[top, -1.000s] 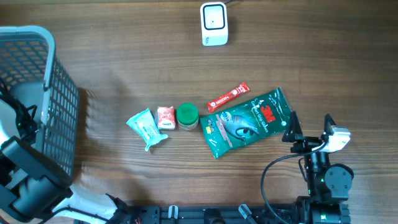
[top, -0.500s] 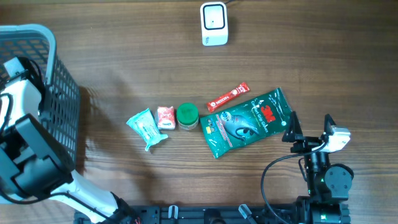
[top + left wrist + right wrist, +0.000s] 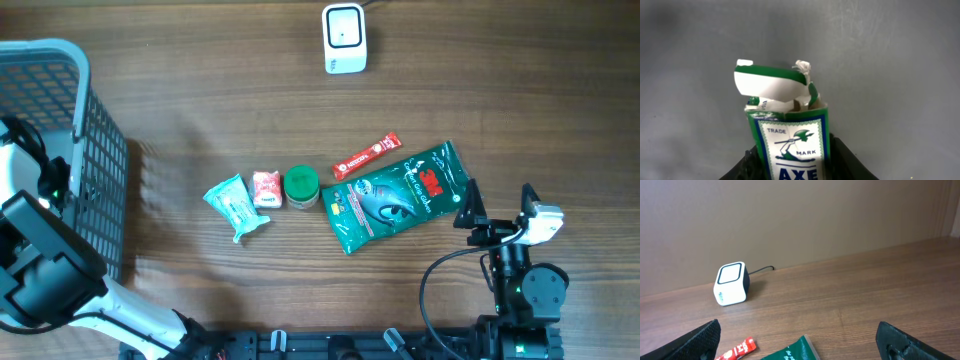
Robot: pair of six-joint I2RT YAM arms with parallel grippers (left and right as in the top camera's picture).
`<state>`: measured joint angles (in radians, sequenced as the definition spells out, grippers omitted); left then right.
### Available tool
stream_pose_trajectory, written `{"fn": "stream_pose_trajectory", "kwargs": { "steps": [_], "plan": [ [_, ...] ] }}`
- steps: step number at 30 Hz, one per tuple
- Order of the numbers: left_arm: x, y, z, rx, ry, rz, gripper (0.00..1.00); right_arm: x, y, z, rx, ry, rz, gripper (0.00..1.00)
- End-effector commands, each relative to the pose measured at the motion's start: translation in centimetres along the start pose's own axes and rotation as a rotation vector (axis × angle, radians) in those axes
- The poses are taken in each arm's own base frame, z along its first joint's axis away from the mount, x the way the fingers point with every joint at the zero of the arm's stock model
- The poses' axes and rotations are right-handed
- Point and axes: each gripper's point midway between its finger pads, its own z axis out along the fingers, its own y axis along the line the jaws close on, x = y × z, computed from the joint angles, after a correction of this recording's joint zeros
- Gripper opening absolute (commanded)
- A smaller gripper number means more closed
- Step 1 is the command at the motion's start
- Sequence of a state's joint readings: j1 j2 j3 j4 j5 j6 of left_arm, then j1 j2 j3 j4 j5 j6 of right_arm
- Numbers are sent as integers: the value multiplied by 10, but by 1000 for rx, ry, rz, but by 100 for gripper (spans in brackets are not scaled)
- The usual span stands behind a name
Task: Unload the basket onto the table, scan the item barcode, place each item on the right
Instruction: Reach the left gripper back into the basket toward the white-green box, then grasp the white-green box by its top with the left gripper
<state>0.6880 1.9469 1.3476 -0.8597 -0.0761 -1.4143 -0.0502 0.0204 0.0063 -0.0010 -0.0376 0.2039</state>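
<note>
At the basket [image 3: 95, 150] on the table's left, the left gripper [image 3: 794, 155] is clamped on the sides of a green-and-white AXE carton [image 3: 790, 132] whose torn top flap stands open. The scanner [image 3: 344, 38] sits at the far centre edge, well apart from it. At right, the right gripper [image 3: 800, 342] rests with jaws spread wide near the green pouch [image 3: 398, 195].

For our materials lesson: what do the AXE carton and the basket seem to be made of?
AXE carton: probably thin printed cardboard, fairly matt; its top flap is torn and creased.
Basket: likely moulded plastic, dull grey, judging by its even grid wall.
</note>
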Motion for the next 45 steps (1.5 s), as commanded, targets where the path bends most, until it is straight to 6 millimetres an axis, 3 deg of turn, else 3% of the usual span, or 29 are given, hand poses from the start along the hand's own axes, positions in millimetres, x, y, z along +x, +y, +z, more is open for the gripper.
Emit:
{"fn": "stream_pose_trajectory", "kwargs": {
  "steps": [1, 3, 4, 5, 6, 7, 9, 10, 11, 12, 14, 17, 18, 19, 21, 23, 25, 29, 32, 38, 40, 44, 45],
  "plan": [
    [-2, 0, -2, 11, 33, 41, 32, -1, 2, 0, -12, -4, 5, 100],
    [-8, -18, -30, 103, 34, 79, 32, -1, 2, 0, -13, -4, 5, 100],
    [-13, -38, -70, 221, 27, 137, 31, -1, 2, 0, -13, -4, 6, 100],
    [-16, -45, -98, 288, 14, 149, 30, -1, 2, 0, -12, -4, 5, 100],
    [-18, -50, -125, 347, 5, 152, 29, -1, 2, 0, -12, -4, 5, 100],
    [-18, -51, -165, 437, 1, 152, 28, -1, 2, 0, -12, -4, 5, 100],
    [-16, -46, -213, 551, 4, 155, 28, -1, 2, 0, -13, -4, 6, 100],
    [-17, -41, -233, 600, -11, 152, 33, -1, 2, 0, -12, -4, 6, 100],
    [-21, -35, -246, 625, -37, 146, 57, -1, 2, 0, -13, -5, 6, 100],
    [-25, -30, -250, 625, -61, 138, 75, -1, 2, 0, -13, -4, 6, 100],
    [-33, -18, -245, 567, -109, 122, 100, -1, 2, 0, -13, -5, 5, 100],
    [-34, -14, -206, 447, -106, 126, 100, -1, 2, 0, -12, -4, 5, 100],
    [-33, -15, -193, 412, -98, 129, 100, -1, 2, 0, -12, -4, 5, 100],
    [-32, -16, -179, 375, -90, 133, 84, -1, 2, 0, -12, -4, 5, 100],
    [-30, -18, -149, 294, -72, 139, 75, -1, 2, 0, -12, -5, 5, 100],
    [-26, -20, -125, 235, -41, 147, 78, -1, 2, 0, -13, -5, 5, 100],
    [-14, -20, -93, 162, 30, 177, 74, -1, 2, 0, -12, -4, 5, 100],
    [1, -14, -53, 60, 116, 190, 67, -1, 2, 0, -12, -4, 5, 100],
    [4, -1, -29, -37, 135, 191, 71, -1, 2, 0, -12, -5, 5, 100],
    [3, 12, 1, -139, 133, 194, 74, -1, 2, 0, -12, -4, 5, 100],
    [2, 15, 7, -157, 126, 225, 65, -1, 2, 0, -13, -4, 5, 100],
    [-10, 17, 10, -178, 62, 281, 25, -1, 2, 0, -12, -5, 5, 100],
    [-12, 17, 10, -182, 51, 282, 21, -1, 2, 0, -12, -4, 6, 100]
  ]
}}
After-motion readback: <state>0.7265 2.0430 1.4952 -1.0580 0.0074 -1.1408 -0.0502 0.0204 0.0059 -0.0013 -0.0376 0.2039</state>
